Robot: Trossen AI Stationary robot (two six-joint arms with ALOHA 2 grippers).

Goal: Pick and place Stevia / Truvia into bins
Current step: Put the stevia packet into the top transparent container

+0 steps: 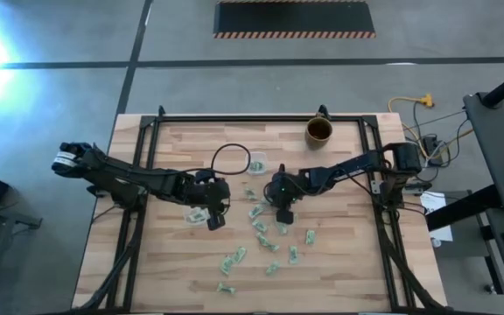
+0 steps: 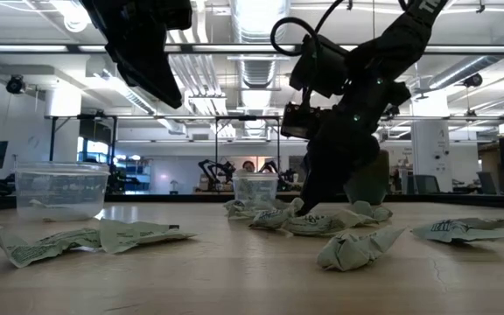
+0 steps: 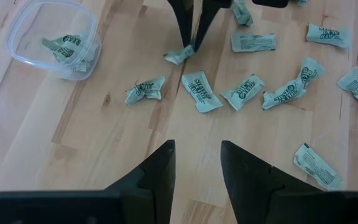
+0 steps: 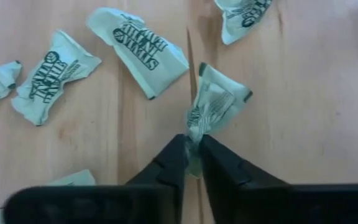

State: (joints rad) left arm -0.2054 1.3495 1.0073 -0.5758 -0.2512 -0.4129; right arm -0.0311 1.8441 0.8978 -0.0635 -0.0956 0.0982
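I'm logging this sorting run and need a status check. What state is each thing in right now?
right gripper: down at the table, shut on a sachet.
left gripper: open, empty, above the table.
clear cup: upright, sachets inside.
loose sachets: scattered on the table.
mug: upright, contents unclear.

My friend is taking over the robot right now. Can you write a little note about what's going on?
Right gripper: shut on a sachet, down at the table.
Left gripper: open, empty, above the table.
Clear cup has a few sachets in it already. The other cup sits further back; contents unclear.
Left to do: many loose sachets lie scattered on the table.
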